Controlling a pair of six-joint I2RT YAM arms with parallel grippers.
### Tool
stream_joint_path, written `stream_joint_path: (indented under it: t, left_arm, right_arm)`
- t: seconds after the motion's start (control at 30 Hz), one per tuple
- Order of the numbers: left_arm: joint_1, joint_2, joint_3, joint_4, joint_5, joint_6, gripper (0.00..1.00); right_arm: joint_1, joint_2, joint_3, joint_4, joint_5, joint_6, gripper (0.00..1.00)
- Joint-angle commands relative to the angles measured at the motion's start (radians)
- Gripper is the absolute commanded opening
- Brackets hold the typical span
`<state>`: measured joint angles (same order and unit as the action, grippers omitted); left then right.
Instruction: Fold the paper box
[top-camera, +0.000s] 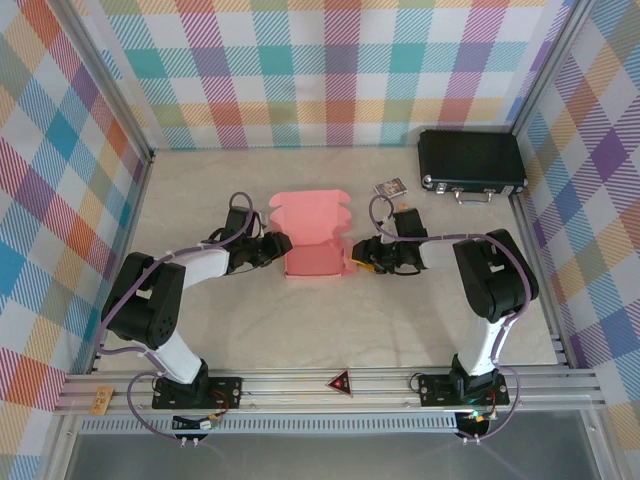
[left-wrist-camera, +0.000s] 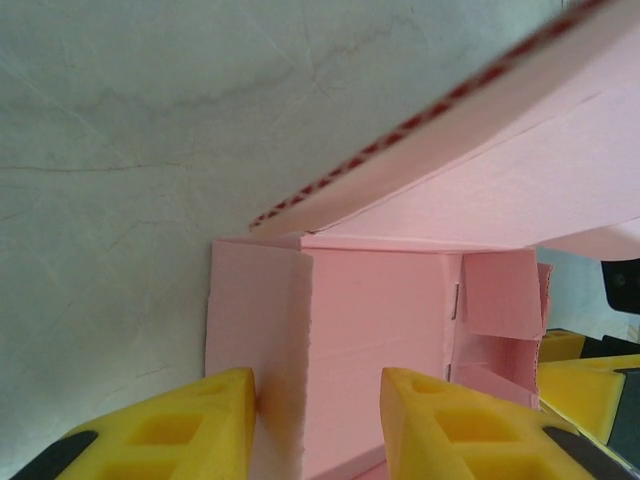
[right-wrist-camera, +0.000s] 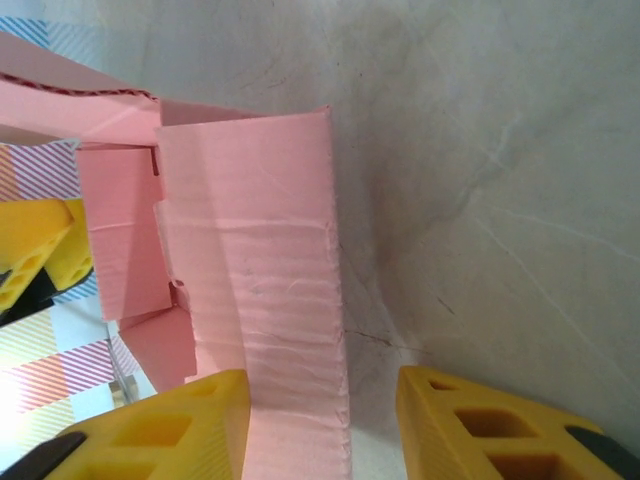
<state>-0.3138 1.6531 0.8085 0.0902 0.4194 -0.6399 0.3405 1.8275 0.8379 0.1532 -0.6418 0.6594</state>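
Observation:
The salmon-pink paper box (top-camera: 312, 240) lies mid-table, its left side wall raised, its right one leaning outward and its lid flap (top-camera: 310, 210) lying open toward the back. My left gripper (top-camera: 281, 249) is at the box's left end. In the left wrist view it (left-wrist-camera: 320, 430) stands open astride the left wall (left-wrist-camera: 280, 340), with one yellow finger (left-wrist-camera: 190, 425) against the outside and the other inside, clear of the wall. My right gripper (top-camera: 358, 258) is at the right end. It (right-wrist-camera: 325, 430) is open astride the right wall (right-wrist-camera: 270, 280); the inner finger (right-wrist-camera: 170, 425) touches the wall and the outer one stands apart.
A black hard case (top-camera: 472, 162) sits at the back right, with a small card (top-camera: 391, 187) lying to its left. Checked walls enclose the table on three sides. The metal rail (top-camera: 340, 385) that carries the arm bases runs along the near edge.

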Motion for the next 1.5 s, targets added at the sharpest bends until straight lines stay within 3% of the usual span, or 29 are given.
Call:
stream_joint_path:
  t: [0.0, 0.2, 0.5, 0.93, 1.47]
  left_arm:
    - [-0.01, 0.015, -0.013, 0.037, 0.037, -0.009, 0.36]
    - [-0.011, 0.014, -0.028, 0.051, 0.031, -0.023, 0.35]
    - [-0.015, 0.002, -0.045, 0.048, 0.004, -0.037, 0.34]
    - [-0.029, 0.011, -0.032, 0.042, -0.008, -0.047, 0.34]
    - [-0.052, 0.01, -0.035, 0.024, -0.045, -0.075, 0.33]
  right_arm:
    - [0.006, 0.023, 0.023, 0.061, -0.065, 0.018, 0.42]
    - [0.021, 0.016, 0.034, 0.071, -0.084, 0.017, 0.37]
    - [0.071, -0.003, 0.1, -0.087, -0.031, -0.075, 0.37]
    - [0.145, -0.004, 0.184, -0.321, 0.165, -0.192, 0.38]
    - [0.24, 0.016, 0.302, -0.566, 0.463, -0.275, 0.27]
